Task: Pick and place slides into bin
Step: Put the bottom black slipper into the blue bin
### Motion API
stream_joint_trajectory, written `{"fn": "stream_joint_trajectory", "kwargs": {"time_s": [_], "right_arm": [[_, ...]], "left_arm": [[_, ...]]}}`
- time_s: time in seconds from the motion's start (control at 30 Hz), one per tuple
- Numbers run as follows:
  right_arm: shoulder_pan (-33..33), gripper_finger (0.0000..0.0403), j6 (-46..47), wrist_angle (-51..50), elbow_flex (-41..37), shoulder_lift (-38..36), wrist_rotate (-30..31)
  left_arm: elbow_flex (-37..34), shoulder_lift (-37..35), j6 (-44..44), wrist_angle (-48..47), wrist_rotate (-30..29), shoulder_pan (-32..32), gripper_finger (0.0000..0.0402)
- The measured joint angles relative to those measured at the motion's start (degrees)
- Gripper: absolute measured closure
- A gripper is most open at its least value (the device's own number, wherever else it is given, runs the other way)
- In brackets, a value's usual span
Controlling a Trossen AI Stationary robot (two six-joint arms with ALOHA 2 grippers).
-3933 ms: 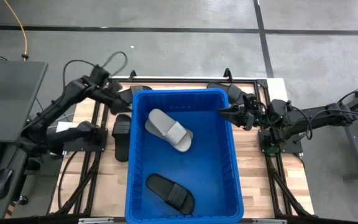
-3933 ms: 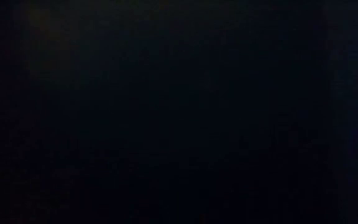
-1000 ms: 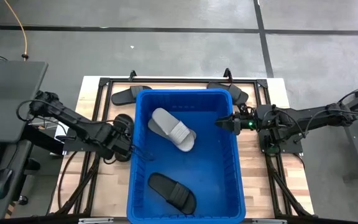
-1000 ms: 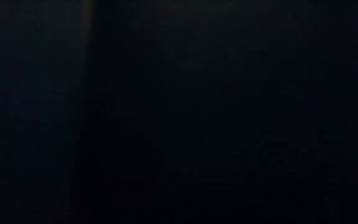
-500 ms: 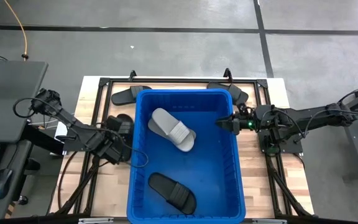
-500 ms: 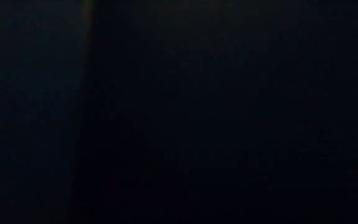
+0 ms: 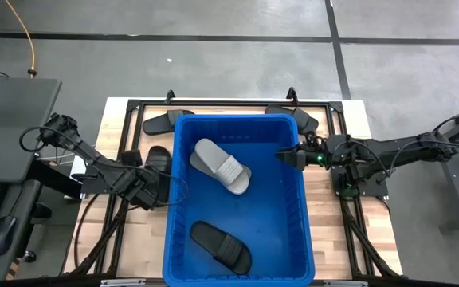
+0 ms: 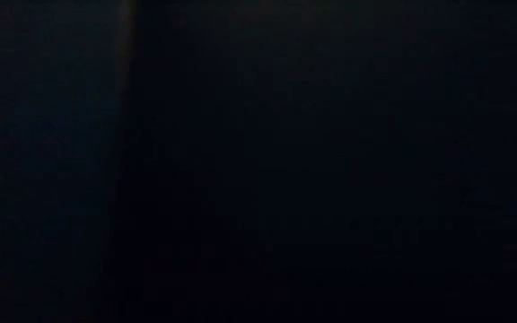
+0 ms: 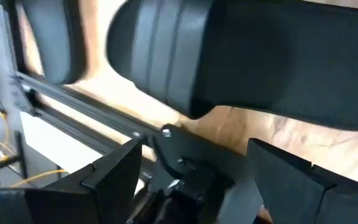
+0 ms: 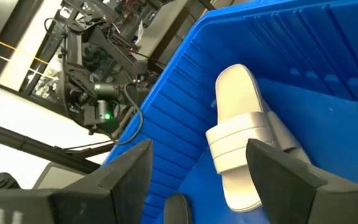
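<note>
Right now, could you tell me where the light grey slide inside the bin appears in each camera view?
High view: the light grey slide lies in the far half of the blue bin, left of centre.
Low view: all dark, nothing shows.
Left wrist view: not in it; only black slides on the wood.
Right wrist view: right of centre, beyond the fingers.
Shared landmark: the bin's ribbed blue wall.

No text, label, brand, number or sign can be read anywhere in these views, neither on the slides nor on the bin, the table frame or the arms. The low view is wholly dark.
</note>
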Motion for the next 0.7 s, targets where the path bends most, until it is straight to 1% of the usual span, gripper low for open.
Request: {"fn": "stream_joint_trajectory", "kwargs": {"time_s": [0.07, 0.23, 0.33, 0.4, 0.5, 0.6, 0.7], "right_arm": [[0.0, 0.0155, 0.2, -0.1, 0.0, 0.1, -0.3], [0.0, 0.0155, 1.2, -0.1, 0.0, 0.3, -0.4], [0.0, 0.0155, 1.9, -0.1, 0.0, 0.4, -0.4], [0.0, 0.0155, 2.5, -0.1, 0.0, 0.4, -0.4], [0.0, 0.0155, 2.3, -0.5, 0.0, 0.4, -0.4], [0.0, 0.0155, 2.6, -0.5, 0.0, 0.6, -0.4], [0.0, 0.0155, 2.7, -0.5, 0.0, 0.8, -0.4]], "left_arm": [[-0.5, 0.2, -0.5, 0.4, 1.1, 0.0, 0.0121], [0.1, 0.4, -4.8, 0.5, -1.1, 0.4, 0.0121], [0.1, -0.2, -6.8, 6.1, 2.2, 2.7, 0.0121], [0.1, -0.6, -6.8, 10.1, 2.9, 3.2, 0.0121], [0.1, -0.5, -6.9, 14.7, -0.2, 3.0, 0.0121], [0.1, 0.6, -8.4, 15.2, -3.1, 3.1, 0.0121], [0.1, 1.7, -7.7, 15.1, -8.2, 3.0, 0.0121]]}}
